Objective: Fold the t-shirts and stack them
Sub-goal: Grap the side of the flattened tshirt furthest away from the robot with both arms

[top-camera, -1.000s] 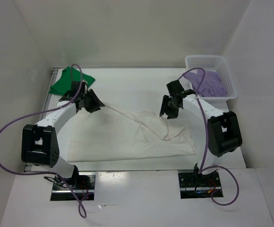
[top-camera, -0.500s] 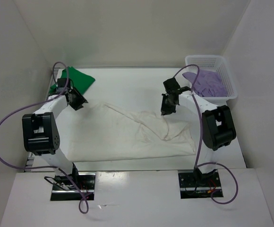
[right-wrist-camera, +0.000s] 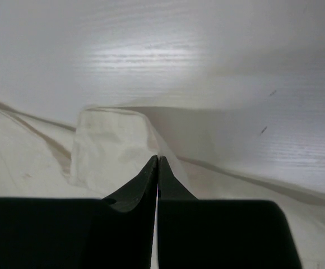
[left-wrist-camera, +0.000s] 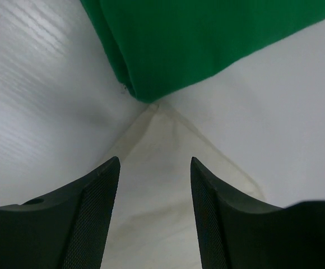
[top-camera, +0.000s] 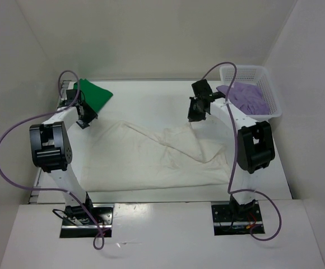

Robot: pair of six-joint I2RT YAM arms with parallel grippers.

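The white t-shirt point(top-camera: 151, 159) lies spread and rumpled across the middle of the table. My right gripper point(top-camera: 196, 112) is shut on a raised fold at its far right edge, and in the wrist view the cloth point(right-wrist-camera: 112, 148) climbs to the closed tips point(right-wrist-camera: 158, 158). My left gripper point(top-camera: 86, 116) hangs open at the far left beside the folded green t-shirt point(top-camera: 95, 92). Below its fingers point(left-wrist-camera: 109, 179) lies a pointed corner of white cloth point(left-wrist-camera: 157, 168), unheld, its tip reaching the green shirt point(left-wrist-camera: 207, 39). The lavender t-shirt point(top-camera: 246, 98) sits in the basket.
The white lattice basket point(top-camera: 266, 75) stands at the far right corner, close behind my right arm. White walls close in the table on the left, back and right. Purple cables loop off both arms.
My left gripper opened wider and drew back left toward the green t-shirt. My right gripper shut on the white shirt's fold and moved farther back, pulling that fold with it.
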